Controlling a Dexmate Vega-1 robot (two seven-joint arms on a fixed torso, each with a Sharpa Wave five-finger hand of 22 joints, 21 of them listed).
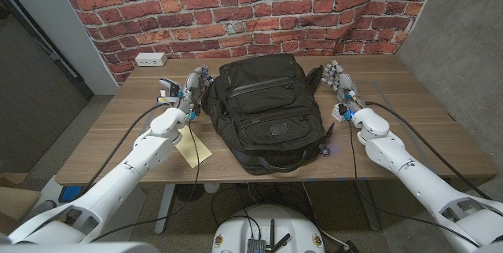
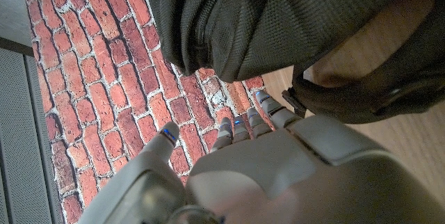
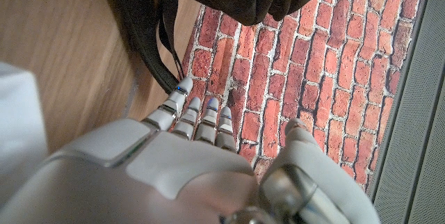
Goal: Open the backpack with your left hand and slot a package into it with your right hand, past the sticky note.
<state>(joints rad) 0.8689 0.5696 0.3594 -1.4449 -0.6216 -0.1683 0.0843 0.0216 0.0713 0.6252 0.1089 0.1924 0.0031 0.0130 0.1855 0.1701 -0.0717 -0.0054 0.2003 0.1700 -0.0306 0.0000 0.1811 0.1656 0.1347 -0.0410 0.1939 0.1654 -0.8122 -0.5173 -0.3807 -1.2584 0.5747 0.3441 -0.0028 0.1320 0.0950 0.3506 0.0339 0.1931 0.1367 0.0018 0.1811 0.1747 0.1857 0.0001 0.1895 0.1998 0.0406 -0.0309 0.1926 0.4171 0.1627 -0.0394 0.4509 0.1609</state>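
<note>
Opening step not yet begun: backpack (image 1: 267, 111) closed on desk (image 1: 416, 119). Left hand (image 1: 191, 88) and right hand (image 1: 338, 80) flank it, fingers spread, empty. Next: left hand needs the zipper.

A: So you've got a black backpack (image 1: 267, 115) on a brown wood-grain table (image 1: 416, 119), with a manila-yellow package (image 1: 194, 149) by your left arm.

B: Yep, and your left hand (image 1: 191, 86) and right hand (image 1: 338, 80) are white-grey with blue fingertip dots. Red brick wall (image 1: 236, 9), white outlet box (image 1: 150, 59).
</note>
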